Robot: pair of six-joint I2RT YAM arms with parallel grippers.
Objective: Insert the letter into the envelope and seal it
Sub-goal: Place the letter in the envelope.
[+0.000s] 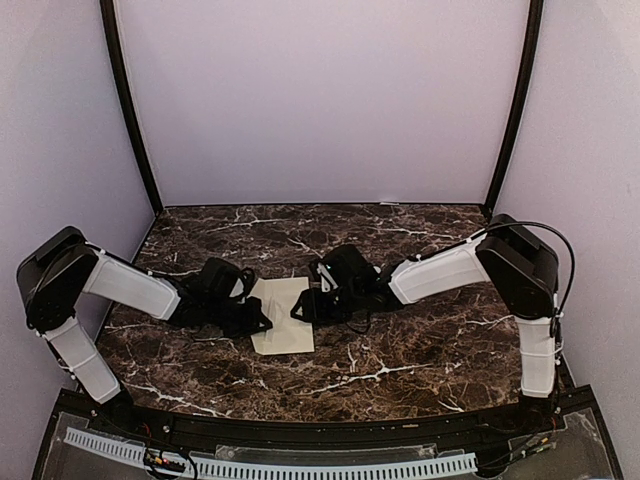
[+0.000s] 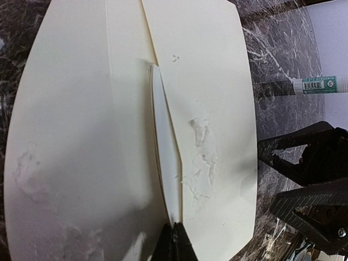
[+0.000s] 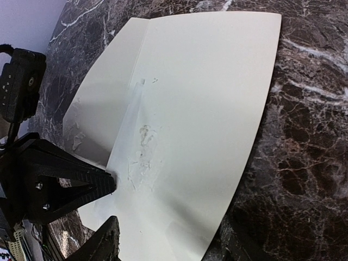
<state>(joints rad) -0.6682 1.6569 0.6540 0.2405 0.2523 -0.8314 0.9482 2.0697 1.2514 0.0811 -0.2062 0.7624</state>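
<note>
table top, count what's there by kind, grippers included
envelope: 1
letter, white sliver showing in the envelope: 1
white tube with green label: 1
grippers: 2, left gripper and right gripper
total: 5

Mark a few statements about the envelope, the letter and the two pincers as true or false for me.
1. The envelope lies on the marble table. True.
2. The left pincer is wide open. False: it is shut, its tips together at the envelope's edge.
3. A whiter sheet, the letter, shows in the slit between the envelope's flaps. True.
4. The right pincer holds the envelope up in the air. False: its fingers stand apart at the envelope's edge, and the envelope lies on the table.
</note>
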